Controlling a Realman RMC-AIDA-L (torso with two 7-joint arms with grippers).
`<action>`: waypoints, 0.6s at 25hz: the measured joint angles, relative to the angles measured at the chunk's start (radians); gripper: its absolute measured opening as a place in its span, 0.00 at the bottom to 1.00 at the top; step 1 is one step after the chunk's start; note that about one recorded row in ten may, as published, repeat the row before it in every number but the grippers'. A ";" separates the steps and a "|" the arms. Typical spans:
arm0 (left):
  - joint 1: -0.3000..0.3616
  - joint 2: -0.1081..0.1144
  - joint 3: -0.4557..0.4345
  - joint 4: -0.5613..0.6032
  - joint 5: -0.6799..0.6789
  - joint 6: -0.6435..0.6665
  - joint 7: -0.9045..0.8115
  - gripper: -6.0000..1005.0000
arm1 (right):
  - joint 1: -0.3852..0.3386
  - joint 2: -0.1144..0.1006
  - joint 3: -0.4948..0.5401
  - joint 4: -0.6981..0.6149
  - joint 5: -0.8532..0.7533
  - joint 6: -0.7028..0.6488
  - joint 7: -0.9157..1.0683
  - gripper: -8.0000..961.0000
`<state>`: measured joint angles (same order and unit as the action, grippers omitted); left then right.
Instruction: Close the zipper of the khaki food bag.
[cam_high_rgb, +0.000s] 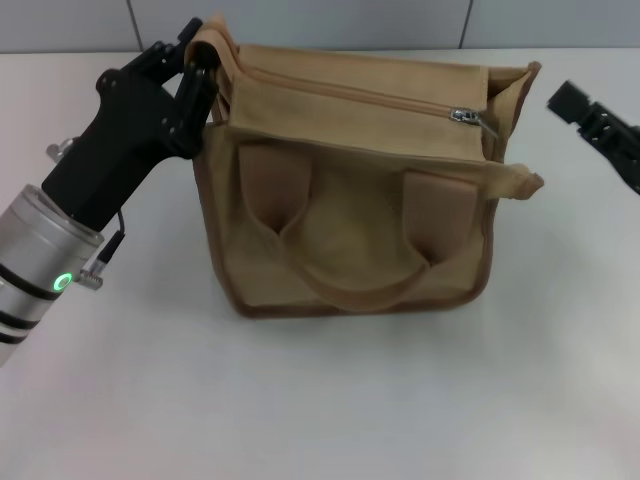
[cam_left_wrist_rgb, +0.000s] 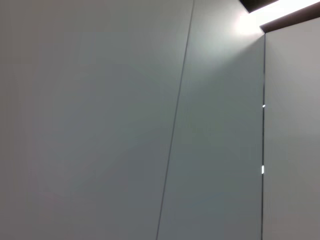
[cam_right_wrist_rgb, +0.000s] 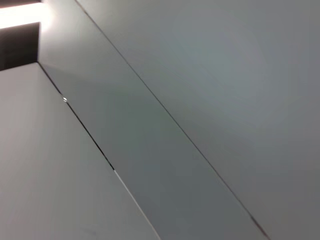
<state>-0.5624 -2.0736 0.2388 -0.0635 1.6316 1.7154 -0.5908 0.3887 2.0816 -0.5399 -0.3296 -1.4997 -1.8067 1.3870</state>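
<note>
The khaki food bag (cam_high_rgb: 350, 215) stands on the white table in the head view, with one wide handle hanging down its front. The zipper (cam_high_rgb: 360, 95) runs along the bag's top. Its silver pull tab (cam_high_rgb: 470, 116) sits near the right end of the track. My left gripper (cam_high_rgb: 196, 62) is at the bag's top left corner and is shut on the fabric end there. My right gripper (cam_high_rgb: 592, 122) hovers to the right of the bag, apart from it. Both wrist views show only grey wall panels, with no bag in them.
The white table (cam_high_rgb: 330, 400) spreads around the bag. A grey panelled wall (cam_high_rgb: 330, 22) stands behind the table's back edge.
</note>
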 joint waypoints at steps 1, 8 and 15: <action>0.006 0.001 0.002 0.003 0.001 -0.004 -0.001 0.09 | -0.003 0.000 0.010 0.003 0.000 -0.013 -0.020 0.11; 0.102 0.002 0.029 0.079 0.002 -0.002 -0.005 0.30 | -0.006 -0.001 0.017 0.015 0.000 -0.036 -0.092 0.38; 0.285 0.009 -0.004 0.236 -0.006 0.033 -0.067 0.57 | -0.007 0.001 0.009 0.018 -0.006 -0.048 -0.149 0.67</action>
<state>-0.2774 -2.0648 0.2347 0.1724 1.6255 1.7488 -0.6582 0.3821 2.0823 -0.5311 -0.3119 -1.5055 -1.8542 1.2381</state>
